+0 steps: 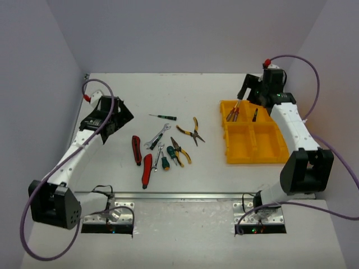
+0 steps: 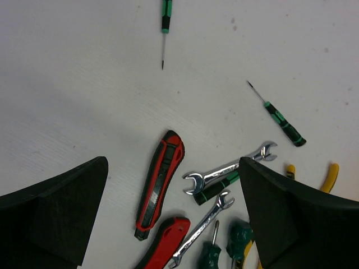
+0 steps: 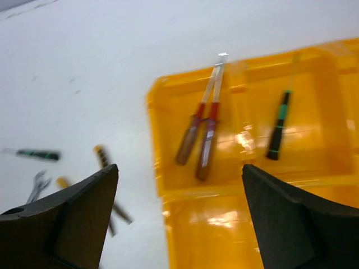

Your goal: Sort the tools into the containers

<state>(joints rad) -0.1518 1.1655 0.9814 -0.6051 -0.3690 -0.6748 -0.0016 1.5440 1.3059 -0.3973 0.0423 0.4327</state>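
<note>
The right gripper point(image 3: 179, 168) hangs above the far row of the yellow tray point(image 1: 244, 150). Its claw is released, with the two fingers wide apart and grasping nothing. Under it, in the compartment at 10 o'clock of the tray, two red-handled screwdrivers point(image 3: 202, 134) lie side by side. In the compartment at 2 o'clock lies one green-black screwdriver point(image 3: 279, 126). The tray stands at 3 o'clock on the table point(image 1: 168, 89). The other tools lie loose at 9 o'clock from the tray: utility knives point(image 1: 136, 149), wrenches point(image 2: 230, 171) and pliers point(image 1: 190, 130). The left gripper point(image 2: 174, 168), at 10 o'clock from this group, is also released and holds nothing.
</note>
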